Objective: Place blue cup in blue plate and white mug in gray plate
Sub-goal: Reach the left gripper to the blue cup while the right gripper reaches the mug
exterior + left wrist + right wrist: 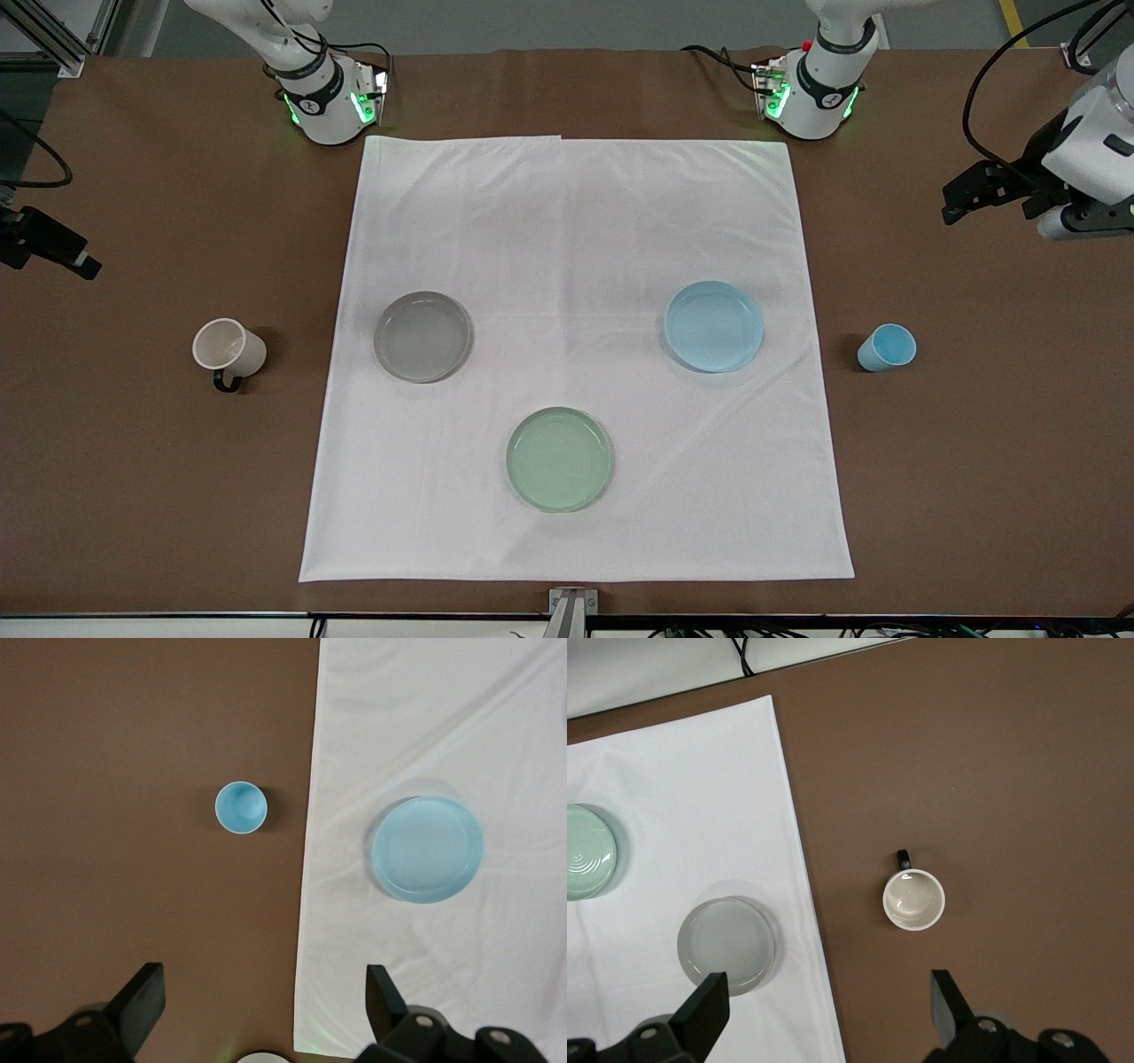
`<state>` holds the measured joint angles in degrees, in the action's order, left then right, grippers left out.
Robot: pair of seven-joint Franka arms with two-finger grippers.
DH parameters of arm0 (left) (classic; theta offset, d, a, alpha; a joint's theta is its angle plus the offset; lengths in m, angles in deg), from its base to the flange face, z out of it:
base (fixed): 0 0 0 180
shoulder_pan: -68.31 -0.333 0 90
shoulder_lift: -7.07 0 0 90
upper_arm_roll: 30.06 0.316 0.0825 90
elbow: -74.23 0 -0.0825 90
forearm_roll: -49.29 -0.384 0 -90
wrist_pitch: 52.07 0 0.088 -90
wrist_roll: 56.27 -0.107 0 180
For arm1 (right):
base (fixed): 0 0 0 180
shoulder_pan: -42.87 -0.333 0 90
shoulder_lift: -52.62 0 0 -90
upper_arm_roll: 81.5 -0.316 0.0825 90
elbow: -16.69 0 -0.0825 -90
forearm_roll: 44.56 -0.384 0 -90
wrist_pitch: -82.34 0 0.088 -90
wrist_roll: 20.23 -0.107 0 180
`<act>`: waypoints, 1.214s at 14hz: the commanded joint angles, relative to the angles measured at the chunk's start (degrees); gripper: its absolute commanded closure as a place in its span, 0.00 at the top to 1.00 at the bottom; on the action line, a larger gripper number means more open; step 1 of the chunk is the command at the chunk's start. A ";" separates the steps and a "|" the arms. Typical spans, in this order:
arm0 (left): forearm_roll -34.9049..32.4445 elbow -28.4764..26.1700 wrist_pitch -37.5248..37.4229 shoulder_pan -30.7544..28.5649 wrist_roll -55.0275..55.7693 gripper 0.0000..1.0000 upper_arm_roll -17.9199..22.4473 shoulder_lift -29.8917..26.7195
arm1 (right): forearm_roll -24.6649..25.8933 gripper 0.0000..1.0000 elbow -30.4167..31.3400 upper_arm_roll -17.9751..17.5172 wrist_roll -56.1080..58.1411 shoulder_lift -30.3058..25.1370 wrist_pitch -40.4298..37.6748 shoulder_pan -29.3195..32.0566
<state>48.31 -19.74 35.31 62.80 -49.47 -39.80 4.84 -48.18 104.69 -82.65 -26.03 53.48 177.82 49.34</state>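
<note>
Surface: brown table [133, 496], spread at its middle with a white cloth [576, 221].

On the cloth: gray plate [423, 337], blue plate [714, 326], green plate [560, 459], all bare.

On bare table: mug [229, 346] toward the right arm's end, cup [886, 347] toward the left arm's end.

Left gripper [266, 1005]: raised, fingers parted, nothing held; cup and blue plate are seen below it, unobstructed.

Right gripper [828, 1005]: raised, fingers parted, nothing held; mug and gray plate are seen below it.

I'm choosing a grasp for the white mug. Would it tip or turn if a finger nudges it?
The white mug stands upright on bare table, so a low nudge would likely slide it. A push on its thin black handle would probably spin it. It looks rigid and empty, likely light.
</note>
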 commanded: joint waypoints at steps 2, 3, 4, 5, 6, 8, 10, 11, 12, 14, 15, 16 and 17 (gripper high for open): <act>0.19 -11.97 9.34 -3.71 -0.99 1.00 -0.20 -1.44 | 0.45 1.00 -1.09 -0.17 0.52 0.46 -0.56 0.38; 0.10 -16.98 14.70 -5.46 -1.25 1.00 -0.20 -2.59 | 0.63 1.00 -1.09 -0.08 0.52 0.46 -0.47 0.39; 0.10 -20.77 18.75 -6.61 -1.26 1.00 -0.29 -2.60 | 0.80 1.00 -1.09 -0.08 0.61 0.55 -0.56 0.47; 0.10 -23.68 22.54 -6.79 -1.34 1.00 -0.11 -2.25 | 0.72 1.00 -1.00 0.01 0.70 0.64 -0.47 0.73; -0.07 -25.71 25.88 -6.97 -1.34 1.00 -0.03 -1.55 | 0.63 1.00 -1.00 0.09 0.70 0.90 -0.30 1.35; -1.38 -29.06 32.99 -9.68 -1.43 1.00 -0.20 1.25 | 0.89 1.00 -1.00 0.09 0.70 1.86 -0.21 1.70; -1.57 -31.61 40.38 -10.05 -1.43 1.00 -0.20 4.95 | 1.59 1.00 -0.91 0.09 0.79 4.75 0.49 2.58; -1.57 -33.27 44.59 -9.96 -1.35 0.99 -0.20 6.18 | 2.99 1.00 -1.00 0.09 1.22 7.12 0.58 2.67; -1.57 -34.07 47.94 -9.96 -1.34 0.98 -0.20 7.76 | 5.09 1.00 -1.00 0.09 1.84 9.58 1.37 2.84; -1.57 -34.34 53.57 -10.74 -1.34 0.89 -0.11 11.89 | 7.13 1.00 -0.30 0.09 4.90 13.97 5.22 2.85; -1.57 -34.35 55.86 -11.27 -1.34 0.83 -0.20 13.38 | 7.13 1.00 0.05 0.09 7.44 16.17 6.11 3.28; -1.57 -34.17 57.80 -11.36 -1.34 0.78 -0.20 15.14 | 7.13 1.00 0.49 0.09 10.17 18.11 8.21 3.63; -1.57 -34.17 60.43 -11.36 -1.34 0.76 -0.11 16.72 | 7.13 1.00 1.89 0.09 12.72 19.52 11.62 3.81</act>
<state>47.83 -54.23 91.98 52.20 -50.50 -39.64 19.14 -41.99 105.45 -82.13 -17.93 70.72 185.92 52.13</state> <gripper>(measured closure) 0.176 0.000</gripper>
